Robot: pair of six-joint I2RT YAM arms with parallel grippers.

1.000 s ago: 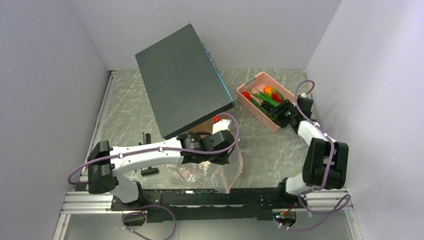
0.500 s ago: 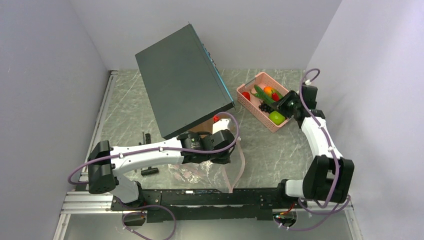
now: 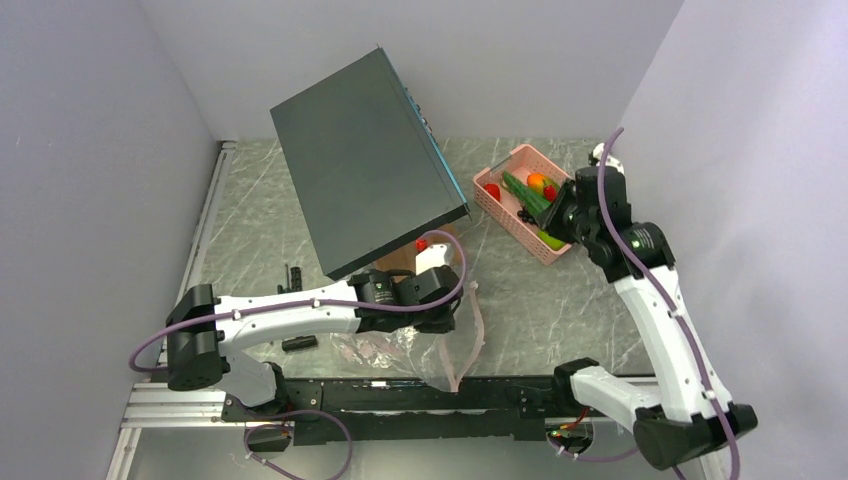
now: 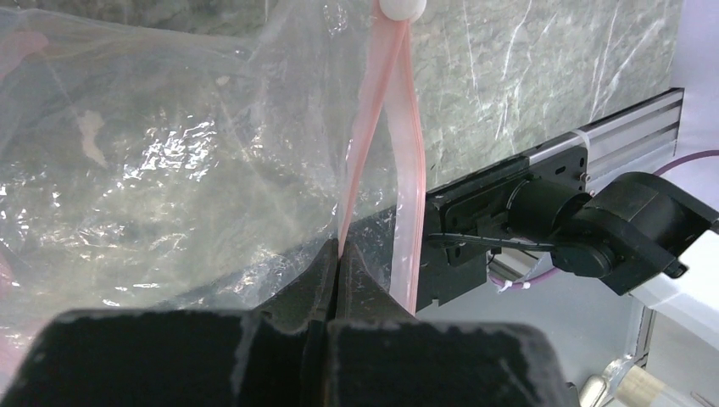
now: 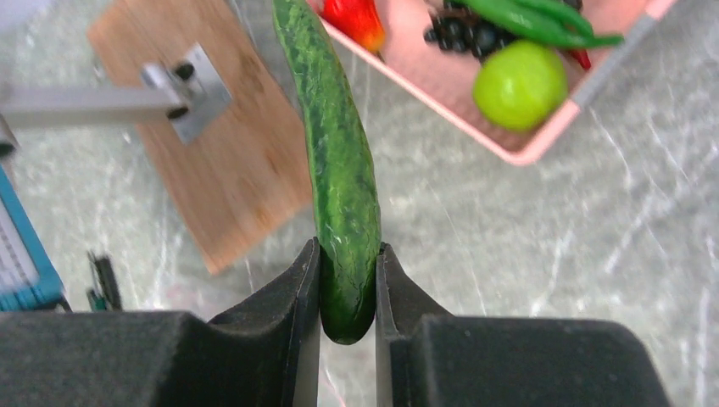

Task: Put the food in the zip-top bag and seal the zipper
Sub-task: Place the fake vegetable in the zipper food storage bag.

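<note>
While most of the food sits in the pink basket (image 3: 505,222) near the far right corner of the surface (image 3: 540,300), one long green cucumber (image 5: 339,186) is lifted out. The right tool (image 5: 348,280) is closed on the cucumber's near end, jaws pinching both sides, w/ the rest sticking out ahead toward the basket. Gripping at the tip prob. leaves the free length to enter the bag first. Left in the basket, per the wrist view: a lime-green fruit (image 5: 519,83), black grapes (image 5: 462,32), a red piece (image 5: 356,17) and green pods (image 5: 543,21).

The zip-top bag (image 4: 169,170) lies slumped at the near edge of the surface, approx. midway btwn the two arm bases. The left tool (image 4: 333,271) is fully closed on one lip of the zipper (image 4: 407,170), holding it up so the two pink strips part and the mouth gapes, likely to give the cucumber an opening. The gap looks narrow, so the drop-in will need careful aim. No food shows inside the bag, and the zipper is not sealed.

Beyond the bag, a big dark box (image 3: 365,160) sits tilted, w/ a wooden board (image 5: 212,153) under its near corner. Small black hand tools (image 3: 298,343) lie by the left arm.
</note>
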